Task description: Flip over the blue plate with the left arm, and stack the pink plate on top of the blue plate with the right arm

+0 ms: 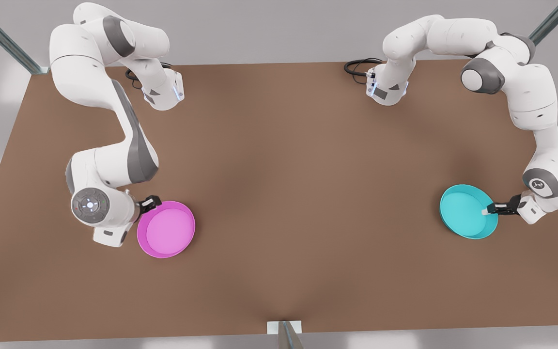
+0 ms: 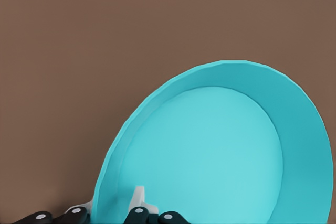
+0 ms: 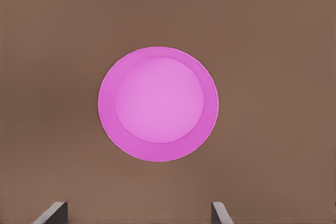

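The blue plate (image 1: 465,211) is at the front view's right, tilted with its open side still showing. My left gripper (image 1: 494,209) is shut on its rim, one finger inside the plate and one outside. The left wrist view has the blue plate (image 2: 210,150) raised at an angle over the table, pinched by the left gripper (image 2: 110,209). The pink plate (image 1: 166,229) lies flat and open side up at the front view's left. My right gripper (image 1: 149,203) hangs open above its edge. In the right wrist view the pink plate (image 3: 158,103) lies beyond the right gripper (image 3: 137,209), untouched.
The brown table (image 1: 298,194) has wide bare room between the two plates. Both arm bases and black cables (image 1: 359,67) stand at the back edge. A metal post (image 1: 285,334) sits at the middle of the front edge.
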